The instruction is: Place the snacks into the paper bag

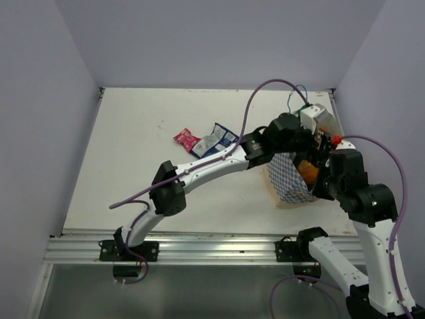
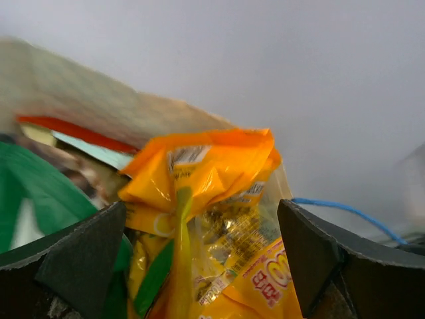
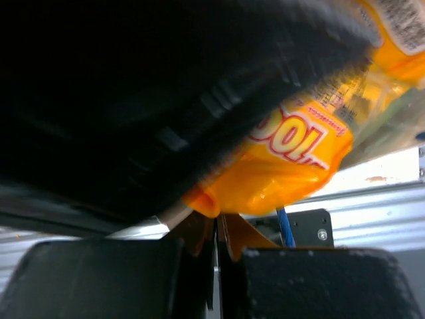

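Note:
The paper bag (image 1: pixel 287 178), with checkered sides, stands at the right of the table. My left gripper (image 1: pixel 313 151) hangs over its mouth. In the left wrist view the left gripper (image 2: pixel 202 266) is open, its fingers wide apart either side of the orange packet (image 2: pixel 212 212), which lies in the bag on a green packet (image 2: pixel 30 193) and a red-edged one (image 2: pixel 66 128). My right gripper (image 1: pixel 324 183) is shut on the bag's rim (image 3: pixel 229 236), with the orange packet (image 3: pixel 292 166) just above it. The pink packet (image 1: pixel 186 139) and the blue-white packet (image 1: pixel 216 141) lie on the table.
A blue cord handle shows in the left wrist view (image 2: pixel 345 209) and in the right wrist view (image 3: pixel 284 226). The left arm (image 1: pixel 199 173) stretches across the table's middle. The aluminium rail (image 1: pixel 199 246) runs along the near edge. Walls close in at the left, back and right.

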